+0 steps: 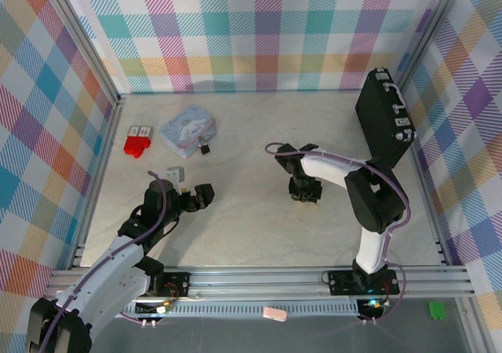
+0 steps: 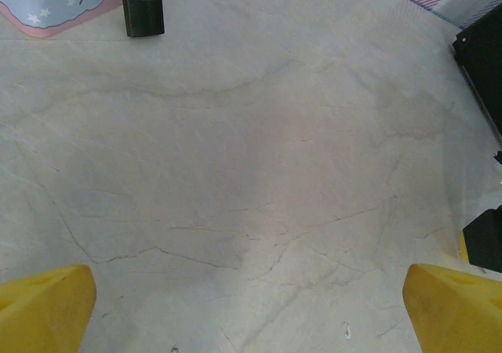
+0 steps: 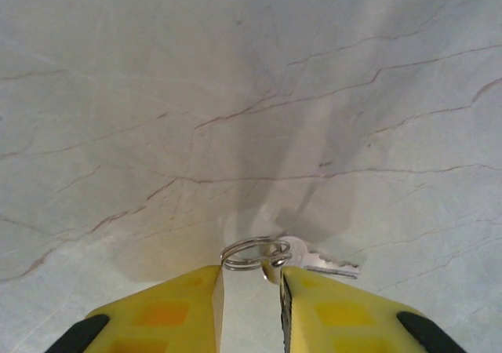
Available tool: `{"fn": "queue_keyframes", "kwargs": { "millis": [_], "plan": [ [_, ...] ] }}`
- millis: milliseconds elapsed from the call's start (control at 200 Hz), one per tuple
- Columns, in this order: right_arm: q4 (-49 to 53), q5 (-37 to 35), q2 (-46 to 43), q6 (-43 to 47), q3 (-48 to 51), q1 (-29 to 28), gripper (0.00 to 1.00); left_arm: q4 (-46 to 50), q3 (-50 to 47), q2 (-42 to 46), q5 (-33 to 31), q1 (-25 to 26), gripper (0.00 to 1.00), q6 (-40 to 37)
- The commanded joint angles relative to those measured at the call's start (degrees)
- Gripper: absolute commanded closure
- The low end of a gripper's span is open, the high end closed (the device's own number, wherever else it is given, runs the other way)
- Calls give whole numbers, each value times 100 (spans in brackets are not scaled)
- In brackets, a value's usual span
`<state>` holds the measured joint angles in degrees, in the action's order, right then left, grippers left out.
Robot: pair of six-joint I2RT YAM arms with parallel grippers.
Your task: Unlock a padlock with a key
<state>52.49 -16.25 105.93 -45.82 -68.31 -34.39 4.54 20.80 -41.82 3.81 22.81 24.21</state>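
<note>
Nearest me, the left gripper [image 2: 251, 314] is held well above the marble-look table [image 1: 259, 235] on the left side, jaws spread wide, with the yellow fingertips [image 2: 47, 310] at the two bottom corners of its wrist view and only bare table between them. A small grey block [image 1: 174, 172] lies just beyond the left gripper in the top view. Around mid-table, the right gripper [image 3: 249, 274] points down at the surface with its jaws drawn close and a slim gap left between them. The key [image 3: 318, 265] lies flat on the table right at those tips, its head against the inner edge of one finger and its blade pointing away to the side. Its silver key ring [image 3: 252, 254] sits across the mouth of the gap. I cannot tell if the jaws are actually pinching the key or only standing beside it. Farther out and to the left, the padlock [image 2: 143, 16] lies flat, dark body toward me, with its silver shackle reaching up against the edge of the pastel tin [image 2: 55, 4]. The padlock is well apart from both grippers and from the key. A red package [image 1: 138, 142] lies left of the tin, near the wall. On the far right, a black hard case [image 1: 384, 121] stands leaning on the plaid wall.
</note>
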Motion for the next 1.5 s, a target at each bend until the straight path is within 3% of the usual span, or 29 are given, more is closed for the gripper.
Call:
{"fn": "queue_keyframes", "kwargs": {
  "millis": [0,500,825,950,1040,1350,1495],
  "plan": [
    [95,25,-125,32,60,47,74,83,-41,26,-45,66,0,-13],
    [-142,-12,-134,64,187,91,68,59,-49,11,-39,65,0,-17],
    [-239,69,-296,161,360,85,80,41,-44,-40,-49,66,0,-9],
    [-230,86,-377,196,371,86,88,28,-19,-116,-33,66,0,-4],
    [-271,154,-511,229,371,82,100,30,24,-222,-13,66,0,-4],
    [-570,957,-1411,211,68,82,100,-23,411,-846,348,75,0,101],
    [-1337,1632,-2001,-5,136,82,100,-176,566,-990,686,139,0,140]
  ]
}}
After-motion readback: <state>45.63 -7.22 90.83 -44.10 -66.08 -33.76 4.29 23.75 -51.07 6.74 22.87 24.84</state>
